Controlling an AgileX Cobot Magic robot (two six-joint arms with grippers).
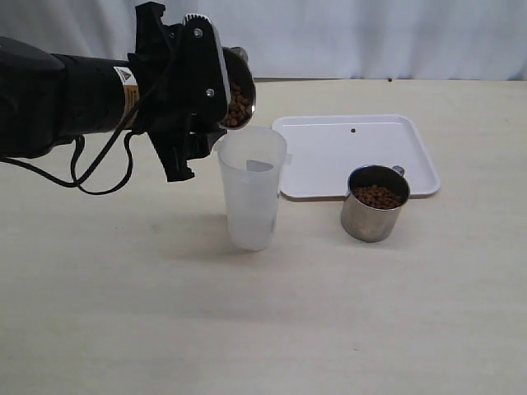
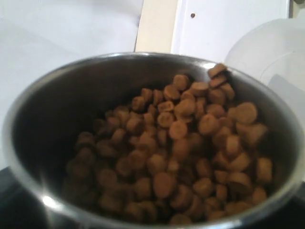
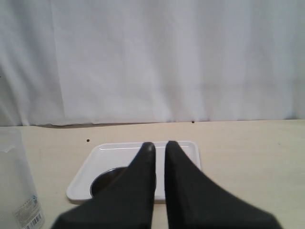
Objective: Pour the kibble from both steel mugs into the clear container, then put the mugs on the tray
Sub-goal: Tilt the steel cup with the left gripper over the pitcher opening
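My left gripper (image 1: 221, 86) is shut on a steel mug (image 1: 244, 82), which it holds tipped on its side just above the rim of the clear container (image 1: 251, 193). The kibble (image 2: 181, 143) lies heaped toward the mug's lower lip (image 2: 267, 95), still inside. The container stands upright and looks empty inside. The second steel mug (image 1: 375, 210) stands on the table against the tray's (image 1: 329, 160) front edge, with kibble (image 1: 379, 196) in it. My right gripper (image 3: 160, 147) is shut and empty, well back from that mug (image 3: 106, 177) and the tray (image 3: 93, 164); the exterior view does not show it.
A white curtain (image 1: 370, 37) closes off the table's far edge. A dark speck (image 1: 352, 130) sits on the tray, and another speck (image 1: 389, 80) lies at the table's back edge. The left arm's black cable (image 1: 99, 177) hangs low over the table.
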